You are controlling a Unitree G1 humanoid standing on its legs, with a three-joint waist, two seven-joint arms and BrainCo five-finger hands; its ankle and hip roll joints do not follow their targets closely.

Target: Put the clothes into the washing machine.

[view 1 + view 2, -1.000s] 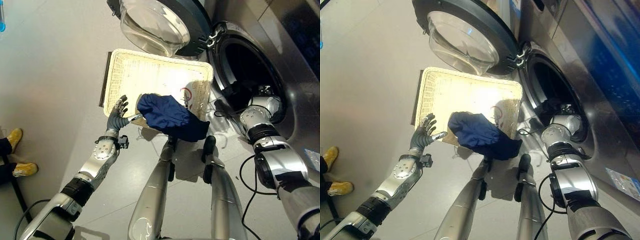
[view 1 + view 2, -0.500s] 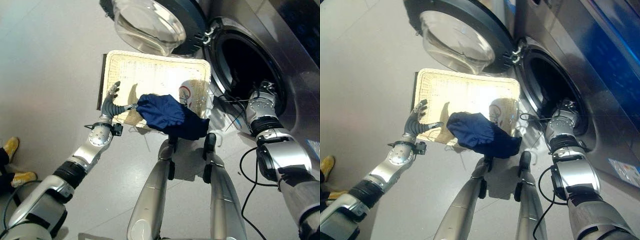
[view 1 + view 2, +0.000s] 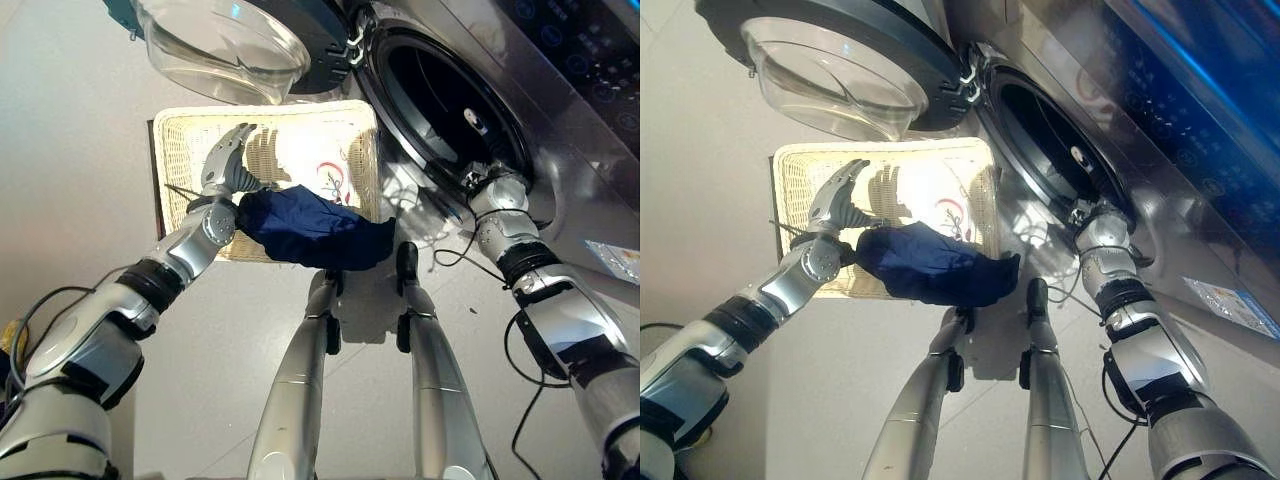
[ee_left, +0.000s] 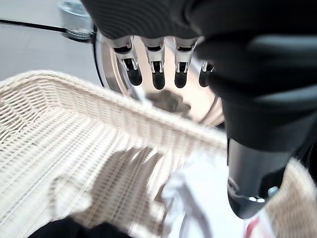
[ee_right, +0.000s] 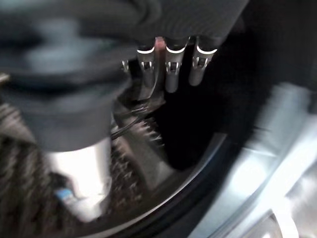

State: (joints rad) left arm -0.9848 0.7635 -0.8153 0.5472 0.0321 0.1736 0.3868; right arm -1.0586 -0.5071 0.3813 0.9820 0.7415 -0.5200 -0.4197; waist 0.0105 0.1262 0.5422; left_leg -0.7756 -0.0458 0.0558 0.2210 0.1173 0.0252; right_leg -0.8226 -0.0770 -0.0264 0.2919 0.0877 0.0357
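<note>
A rectangular cream wicker basket (image 3: 190, 150) sits on the pale grey floor (image 3: 70, 150) just in front of the silver front-loading washing machine (image 3: 590, 130), whose round glass-bowled door (image 3: 220, 45) stands swung open above the basket's far edge. A dark navy blue garment (image 3: 310, 228) lies draped over the basket's near rim, part of it hanging outside toward the robot. A white cloth with a red print (image 3: 325, 172) lies inside the basket, beside the navy garment.

The left hand (image 3: 228, 160) hovers over the basket interior just beside the navy garment, its fingers (image 4: 157, 74) straight and spread, holding nothing. The right hand (image 3: 487, 187) is at the lower rim of the machine's dark drum opening (image 3: 440, 100); its fingers (image 5: 171, 74) point straight into the drum, relaxed and empty.
</note>
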